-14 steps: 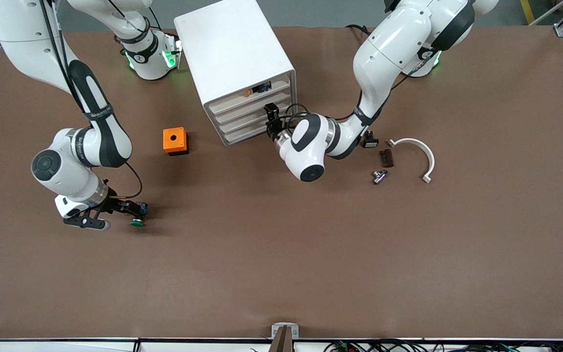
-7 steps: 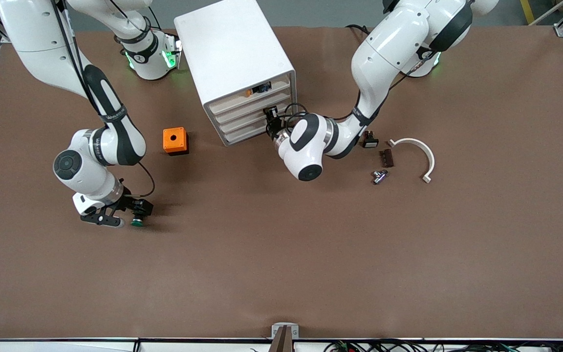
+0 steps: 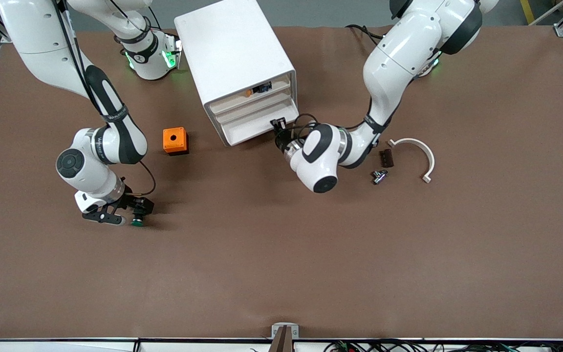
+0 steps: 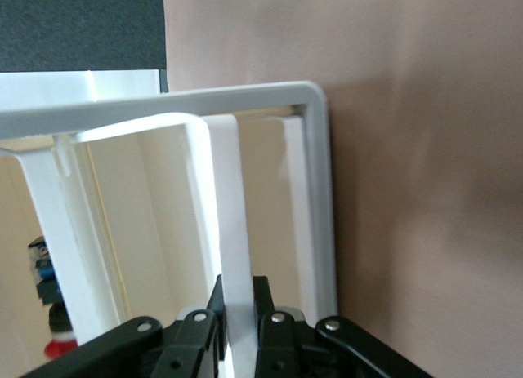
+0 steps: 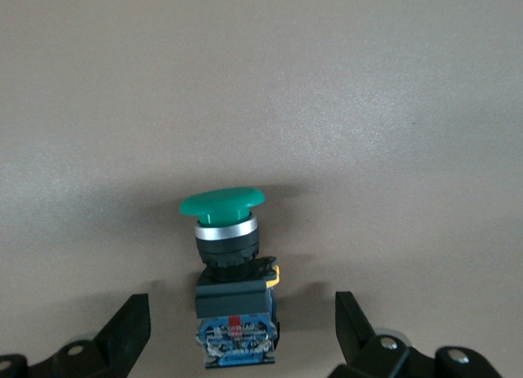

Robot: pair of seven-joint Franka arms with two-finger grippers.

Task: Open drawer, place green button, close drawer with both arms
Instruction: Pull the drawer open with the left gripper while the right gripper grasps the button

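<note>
The green button [image 5: 224, 231] lies on its side on the brown table, green cap [image 3: 138, 222] nearest the front camera. My right gripper [image 3: 131, 215] is down at the table, open, one finger on each side of the button's blue and black body [image 5: 237, 321], not touching it. A lower drawer [image 3: 254, 128] of the white cabinet [image 3: 232, 54] stands pulled out a little. My left gripper [image 3: 278, 126] is shut on that drawer's front wall [image 4: 239, 255], at the corner toward the left arm's end.
An orange box with a hole [image 3: 174, 141] sits between the cabinet and the right arm. Beside the left arm's wrist lie a white curved piece [image 3: 421, 151], a dark brown block [image 3: 386, 158] and a small metal part [image 3: 379, 176]. The top drawer holds small parts [image 3: 258, 90].
My left gripper closed on the drawer front and drew the drawer out toward the front camera. My right gripper came down until its fingers straddled the button.
</note>
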